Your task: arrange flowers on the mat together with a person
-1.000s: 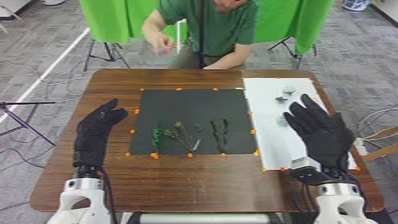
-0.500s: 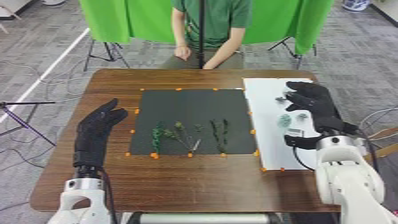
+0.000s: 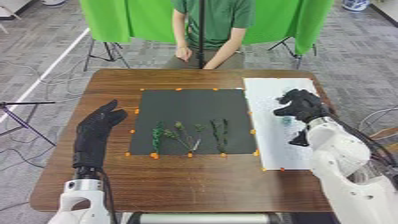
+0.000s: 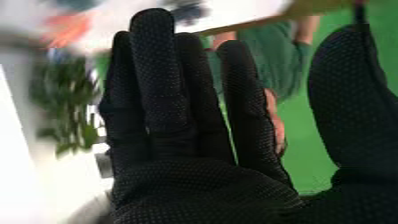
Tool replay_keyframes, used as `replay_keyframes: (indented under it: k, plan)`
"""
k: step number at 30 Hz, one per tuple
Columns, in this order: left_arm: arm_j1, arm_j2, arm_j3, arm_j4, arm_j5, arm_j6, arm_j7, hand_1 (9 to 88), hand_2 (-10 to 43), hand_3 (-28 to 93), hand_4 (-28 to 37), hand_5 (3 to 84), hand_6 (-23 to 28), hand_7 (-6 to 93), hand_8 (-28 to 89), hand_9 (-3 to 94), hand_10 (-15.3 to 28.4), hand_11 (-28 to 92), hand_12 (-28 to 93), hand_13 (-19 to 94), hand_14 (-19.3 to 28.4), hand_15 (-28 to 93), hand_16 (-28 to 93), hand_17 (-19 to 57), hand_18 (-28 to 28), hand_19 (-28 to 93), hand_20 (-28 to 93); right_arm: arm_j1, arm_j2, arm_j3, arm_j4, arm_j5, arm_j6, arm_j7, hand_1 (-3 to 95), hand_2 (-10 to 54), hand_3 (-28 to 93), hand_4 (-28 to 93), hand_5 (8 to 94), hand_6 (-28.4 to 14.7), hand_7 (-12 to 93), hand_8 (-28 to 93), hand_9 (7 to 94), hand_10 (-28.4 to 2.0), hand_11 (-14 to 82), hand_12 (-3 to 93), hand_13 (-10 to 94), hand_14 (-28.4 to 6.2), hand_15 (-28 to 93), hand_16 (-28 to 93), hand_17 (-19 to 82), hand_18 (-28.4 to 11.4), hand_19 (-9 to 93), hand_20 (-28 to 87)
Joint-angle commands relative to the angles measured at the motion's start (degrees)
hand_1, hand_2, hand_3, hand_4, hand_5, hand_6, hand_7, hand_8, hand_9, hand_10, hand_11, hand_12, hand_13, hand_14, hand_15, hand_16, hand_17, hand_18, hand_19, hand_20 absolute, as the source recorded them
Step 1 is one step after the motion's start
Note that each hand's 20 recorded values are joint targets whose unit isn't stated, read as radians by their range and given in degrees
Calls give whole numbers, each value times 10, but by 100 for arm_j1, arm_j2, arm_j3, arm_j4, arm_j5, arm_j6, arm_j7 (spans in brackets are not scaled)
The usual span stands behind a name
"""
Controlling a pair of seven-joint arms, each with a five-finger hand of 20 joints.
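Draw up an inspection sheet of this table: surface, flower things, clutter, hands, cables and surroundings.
Surface: brown table; dark mat lying flat, white sheet to its right.
Job's things: green sprigs on the mat's nearer half; pale green piece on the sheet.
Clutter: orange markers around the mat.
Hands: left hand open, left of the mat; right hand half-closed above the sheet.
Cables: thin cables on the floor, left.
Surroundings: green curtain behind.

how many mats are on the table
2: a dark mat in the middle, bearing stems, and a white mat on the right, partly hidden by the right hand.
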Motion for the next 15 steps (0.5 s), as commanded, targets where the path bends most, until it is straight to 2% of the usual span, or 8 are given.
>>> replay_keyframes:
  k: [1,15]
  plan:
    - [78,-22,-18,9,-52,41,-41,309,-45,632,-181,487,33,131,-58,506,134,207,146,423,168,154,-9,100,100,57,197,-134,24,91,154,-1157,-397,183,338,-95,713,-282,542,13,179,-106,574,-166,229,231,626,-126,502,215,309,-172,543,354]
    - [42,-37,-20,31,-50,12,-68,309,-46,631,-179,487,34,130,-57,505,133,207,147,423,168,154,-8,100,100,57,197,-307,-113,-71,184,-961,-260,134,327,-95,708,-283,536,14,171,-104,599,-168,237,235,646,-131,529,229,315,-182,559,353]
